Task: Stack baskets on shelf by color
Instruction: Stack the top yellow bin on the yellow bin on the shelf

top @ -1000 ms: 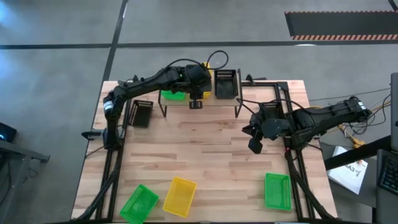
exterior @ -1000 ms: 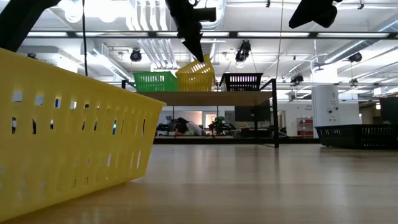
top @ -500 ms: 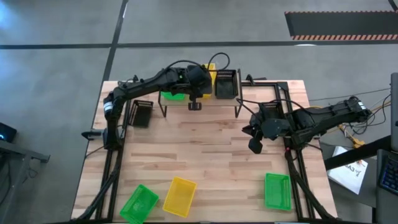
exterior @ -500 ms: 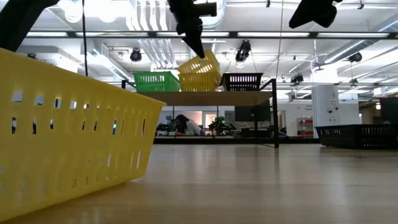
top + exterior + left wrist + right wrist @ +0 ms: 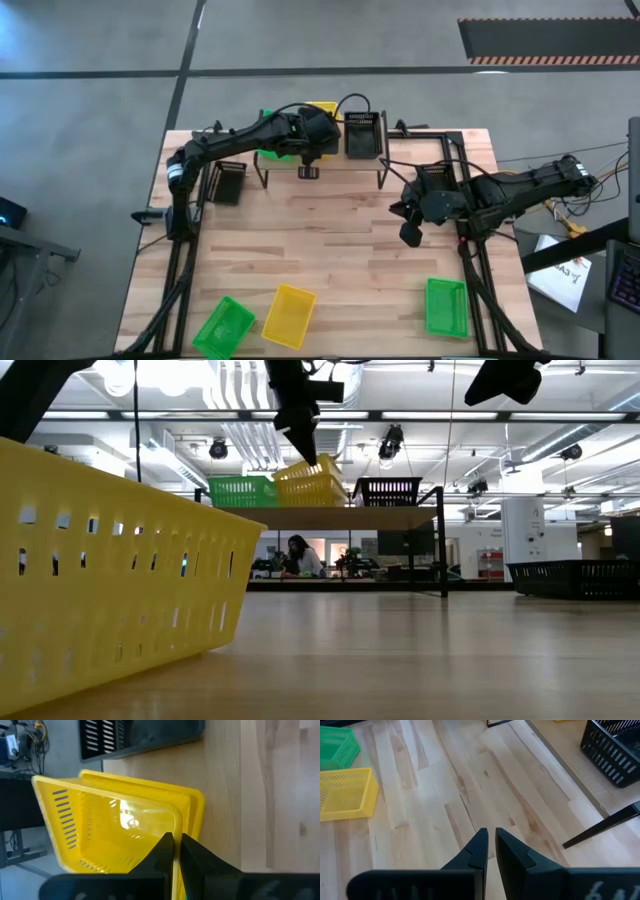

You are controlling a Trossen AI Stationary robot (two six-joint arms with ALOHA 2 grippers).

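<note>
Change: my left gripper has swung the yellow basket toward the green basket.
Grip: pinched shut on its rim.
Right gripper: closed, empty.

Bright, even overhead lighting. Ceiling strip lamps glare white in low view. Near yellow perforated plastic basket looms large, soft-focused. Glossy glare spot inside held yellow basket in left wrist view. Pale wood-slat table carries faint, short shadows.
</note>
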